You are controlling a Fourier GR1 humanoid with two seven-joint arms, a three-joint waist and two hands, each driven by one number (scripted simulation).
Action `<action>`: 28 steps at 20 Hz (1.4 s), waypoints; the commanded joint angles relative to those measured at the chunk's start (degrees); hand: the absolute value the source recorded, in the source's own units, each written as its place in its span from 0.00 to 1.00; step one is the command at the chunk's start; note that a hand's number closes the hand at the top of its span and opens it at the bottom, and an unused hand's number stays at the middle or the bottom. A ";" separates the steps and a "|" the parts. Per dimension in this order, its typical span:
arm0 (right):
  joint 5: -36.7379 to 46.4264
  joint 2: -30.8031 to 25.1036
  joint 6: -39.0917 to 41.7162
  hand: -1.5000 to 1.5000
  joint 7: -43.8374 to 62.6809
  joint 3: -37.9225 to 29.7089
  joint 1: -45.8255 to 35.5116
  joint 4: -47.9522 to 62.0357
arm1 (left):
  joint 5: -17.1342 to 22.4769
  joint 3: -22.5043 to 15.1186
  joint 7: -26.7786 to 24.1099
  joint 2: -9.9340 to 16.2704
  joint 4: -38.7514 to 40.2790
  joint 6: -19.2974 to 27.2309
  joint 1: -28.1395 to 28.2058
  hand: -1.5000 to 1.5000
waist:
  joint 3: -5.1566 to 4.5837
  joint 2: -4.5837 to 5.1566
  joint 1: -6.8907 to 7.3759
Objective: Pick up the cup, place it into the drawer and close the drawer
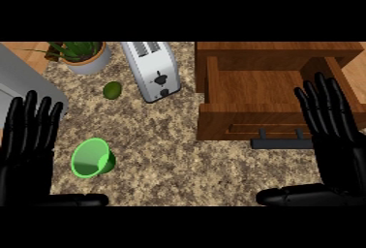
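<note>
I see the green cup (93, 158) lying tipped on the granite counter (172, 155) just beside my left hand (25, 145), nothing visible inside it, while the wooden drawer (265, 104) stands pulled out with its tray bare, and both my left and right hand (336, 140) rest with fingers straight, holding nothing.

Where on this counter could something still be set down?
Bare counter lies between the green cup and the open drawer, below the toaster. The top left is crowded: potted plant, avocado and toaster sit close together.
</note>
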 commanded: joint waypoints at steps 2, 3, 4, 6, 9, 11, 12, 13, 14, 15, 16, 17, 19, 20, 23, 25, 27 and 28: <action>-3.08 -1.51 1.81 0.00 1.85 -2.78 -1.70 -0.08 | -2.27 -2.06 2.82 -1.49 -1.60 4.11 -1.82 0.00 | 0.03 -0.01 -0.08; -1.12 -0.71 0.97 0.00 -1.30 -2.82 -5.35 6.99 | -0.35 -0.80 1.11 -0.95 0.94 0.98 -1.36 0.00 | 0.02 0.03 0.05; -0.13 -0.60 0.94 0.00 -1.04 -1.79 -0.80 1.89 | -0.17 2.17 -2.24 0.46 4.86 -0.28 -2.46 0.00 | 0.02 0.01 -0.11; 1.35 1.31 0.13 0.00 -4.47 -0.35 -1.88 6.55 | 0.68 1.33 -1.12 0.03 2.42 -0.06 0.35 0.00 | 0.02 0.01 0.04; -2.64 -1.49 2.25 0.00 -0.77 -4.11 -2.40 2.66 | -1.70 0.50 -0.48 -0.63 3.93 1.61 -1.44 0.00 | 0.02 0.00 -0.07; -1.97 -1.26 2.96 0.00 -4.31 -3.92 -2.15 5.48 | -3.25 -3.04 -1.05 -1.50 0.75 3.33 4.09 0.00 | 0.03 -0.01 0.06; 0.37 0.17 -0.77 0.00 2.00 -1.28 -5.00 0.89 | -2.36 -2.60 -0.91 -1.51 2.32 3.21 1.66 0.00 | 0.02 -0.02 0.00; 0.36 0.55 -0.12 0.00 -0.35 -1.35 -1.99 1.98 | -2.51 0.00 3.48 -0.62 4.32 4.00 -4.10 0.00 | 0.03 0.01 -0.15; 1.06 0.80 0.52 0.00 -2.01 -0.43 -1.02 2.91 | -2.58 -0.50 -2.22 -1.42 5.68 2.19 1.56 0.00 | 0.02 0.00 -0.04; -0.07 0.45 0.73 0.00 0.69 -0.40 2.12 -2.37 | -2.06 -0.59 1.72 -1.20 1.53 3.07 2.19 0.00 | 0.02 -0.05 -0.11; -0.86 -0.13 0.28 0.00 2.22 -1.80 -2.86 -0.18 | -1.56 -0.39 -4.88 -1.53 6.46 1.51 4.61 0.00 | 0.01 -0.01 0.01; -2.15 -0.67 0.45 0.00 -0.28 -5.01 -7.88 7.44 | -1.79 -0.03 0.23 -0.64 3.27 2.05 3.05 0.00 | 0.02 0.03 0.17; -3.00 -2.19 1.35 0.00 2.01 -5.74 -4.48 1.66 | 0.66 3.94 -6.59 0.30 9.35 -0.78 3.91 0.00 | 0.01 0.01 -0.03; -4.66 -3.04 2.81 0.00 0.94 -7.21 -4.09 2.70 | -1.14 2.10 -3.35 -0.59 7.86 1.11 3.88 0.00 | 0.02 0.01 -0.04; -0.84 -0.34 2.16 0.00 -2.05 -2.58 0.20 0.93 | -1.24 2.17 -7.01 -1.02 10.11 -0.48 7.56 0.00 | 0.02 -0.01 -0.02; -2.57 -2.28 1.43 0.00 1.80 -5.89 -7.01 4.45 | -0.28 5.52 -8.08 0.86 15.33 -1.35 3.87 0.00 | 0.01 0.06 0.02; -0.04 0.12 -0.22 0.00 1.87 -2.19 -4.80 1.62 | 1.72 8.09 -8.82 1.44 16.17 -2.08 5.19 0.00 | 0.01 0.02 0.01; -1.37 0.05 0.34 0.00 3.87 -1.67 -4.05 -0.52 | -1.85 5.16 -12.07 -1.20 18.08 -0.38 5.83 0.00 | 0.01 0.01 -0.06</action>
